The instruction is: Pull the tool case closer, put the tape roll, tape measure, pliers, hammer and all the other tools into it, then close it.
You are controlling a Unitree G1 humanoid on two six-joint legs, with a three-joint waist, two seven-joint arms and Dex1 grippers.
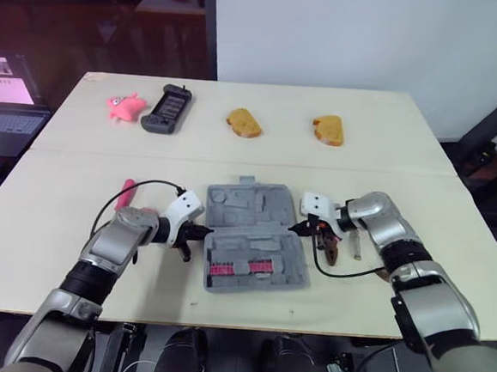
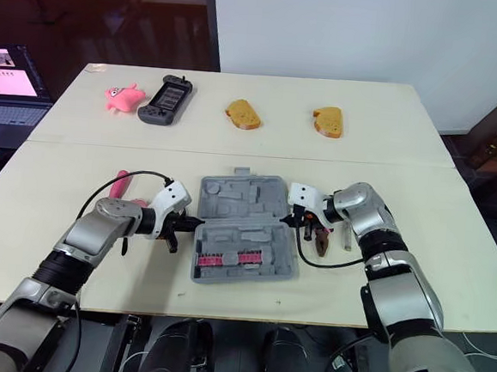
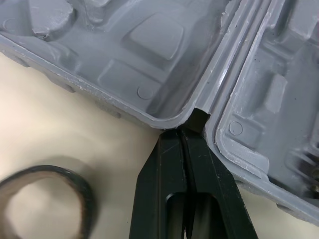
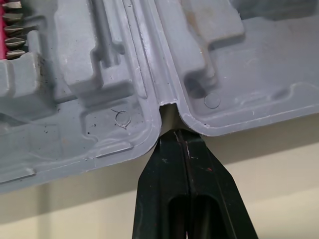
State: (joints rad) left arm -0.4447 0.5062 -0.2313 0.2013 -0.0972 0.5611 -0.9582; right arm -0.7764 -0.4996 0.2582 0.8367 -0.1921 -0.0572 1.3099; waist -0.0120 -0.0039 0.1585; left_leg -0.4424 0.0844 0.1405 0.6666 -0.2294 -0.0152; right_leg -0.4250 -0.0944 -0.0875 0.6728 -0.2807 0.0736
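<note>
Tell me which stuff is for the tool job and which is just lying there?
For the job: tool case, pliers, tape roll, pink-handled tool.
Just lying about: pink toy, black handset, bread slice, second bread slice.

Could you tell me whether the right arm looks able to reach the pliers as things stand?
Probably yes. The pliers lie uncovered on the table beside the right gripper. That gripper is shut with its tips at the hinge of the tool case, so it would have to back off and open first.
</note>
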